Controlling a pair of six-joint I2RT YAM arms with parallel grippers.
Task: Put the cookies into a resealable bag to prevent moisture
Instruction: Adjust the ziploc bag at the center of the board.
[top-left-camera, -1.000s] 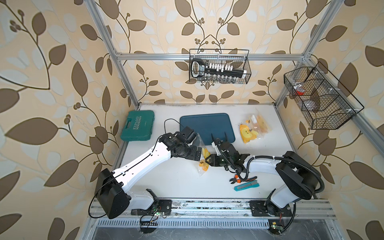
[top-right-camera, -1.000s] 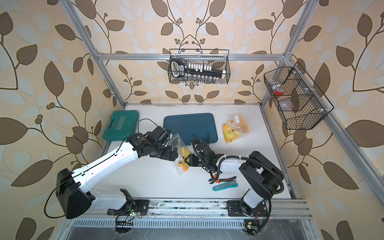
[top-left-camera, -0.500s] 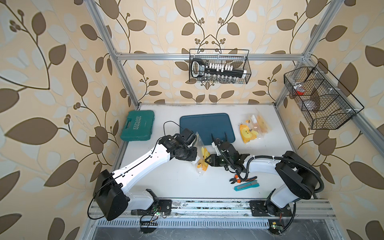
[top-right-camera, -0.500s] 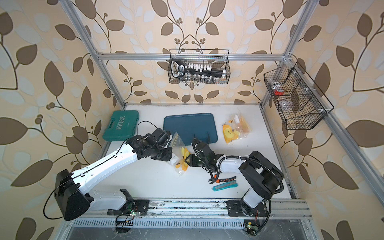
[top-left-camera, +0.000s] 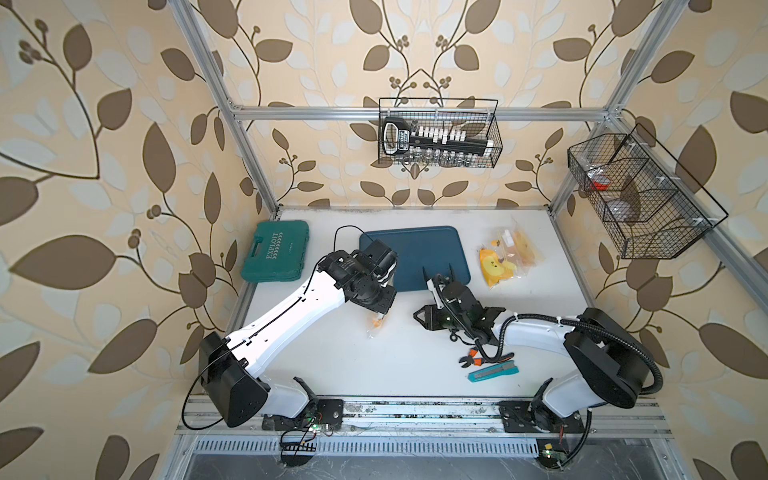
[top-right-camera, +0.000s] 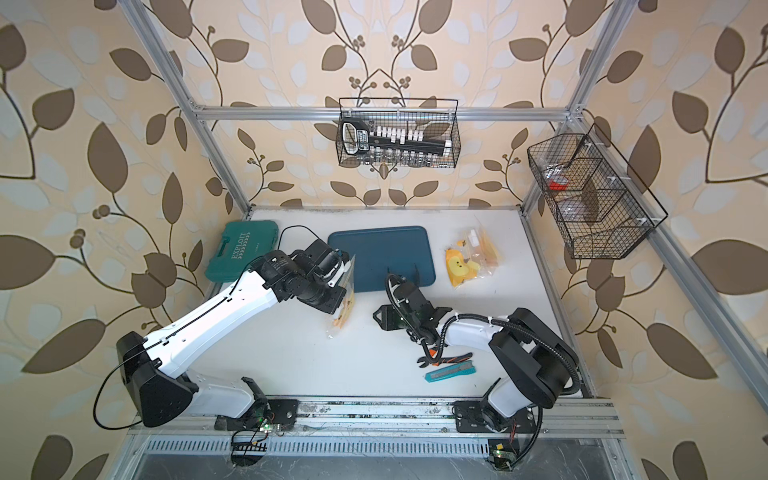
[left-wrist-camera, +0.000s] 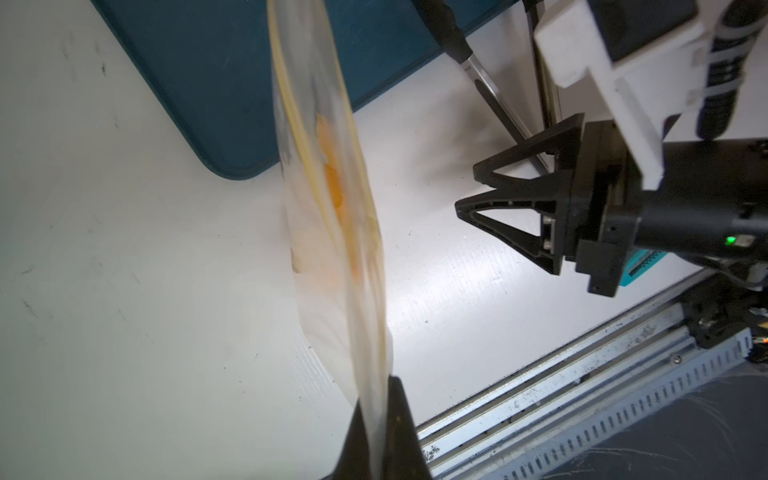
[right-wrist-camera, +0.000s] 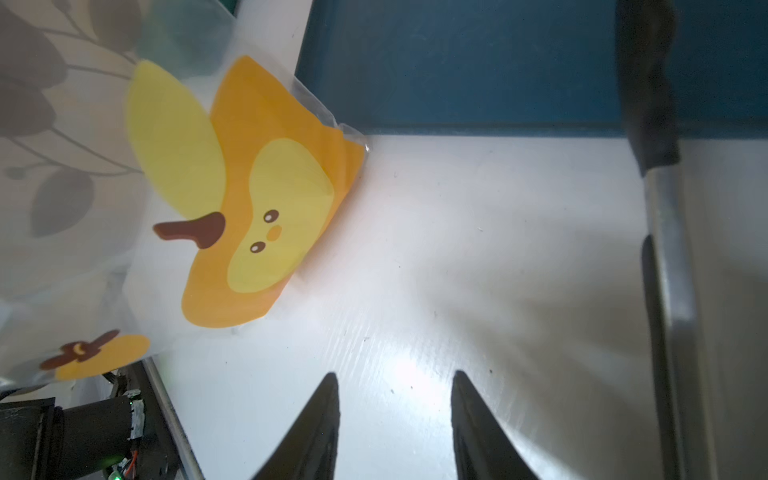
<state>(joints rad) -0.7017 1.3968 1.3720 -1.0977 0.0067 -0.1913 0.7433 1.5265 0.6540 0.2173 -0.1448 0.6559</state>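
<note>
A clear resealable bag with a yellow-and-orange duck print hangs upright above the white table. My left gripper is shut on its top edge. In both top views the bag dangles under the left wrist. Orange blurs show through it. I cannot tell whether they are cookies or print. My right gripper stands open and empty over bare table, to the right of the bag and apart from it.
A blue board lies behind both grippers, with metal tongs at its front edge. More duck-print bags sit at the back right. A green tool case is at the back left. Orange-handled pliers and a teal knife lie front right.
My left gripper has shut on the bag and lifted it off the table. The right arm has stayed about where it was.
</note>
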